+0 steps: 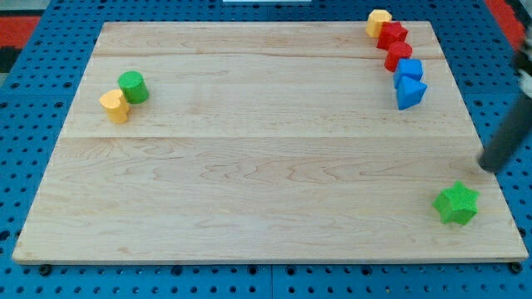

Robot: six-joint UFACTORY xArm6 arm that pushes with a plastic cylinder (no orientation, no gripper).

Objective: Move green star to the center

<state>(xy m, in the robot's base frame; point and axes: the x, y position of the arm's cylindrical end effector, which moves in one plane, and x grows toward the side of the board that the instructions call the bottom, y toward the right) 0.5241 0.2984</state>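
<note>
The green star (pixel 456 203) lies near the bottom right corner of the wooden board (pixel 266 166). My rod comes in from the view's right edge, and my tip (pixel 490 169) is just above and to the right of the green star, a short gap away, not touching it.
A green cylinder (pixel 132 86) and a yellow block (pixel 115 105) touch each other at the left. At the top right, a yellow block (pixel 379 22), a red star (pixel 392 36), a red block (pixel 398 56), a blue block (pixel 409 70) and a blue triangle (pixel 410 93) form a line.
</note>
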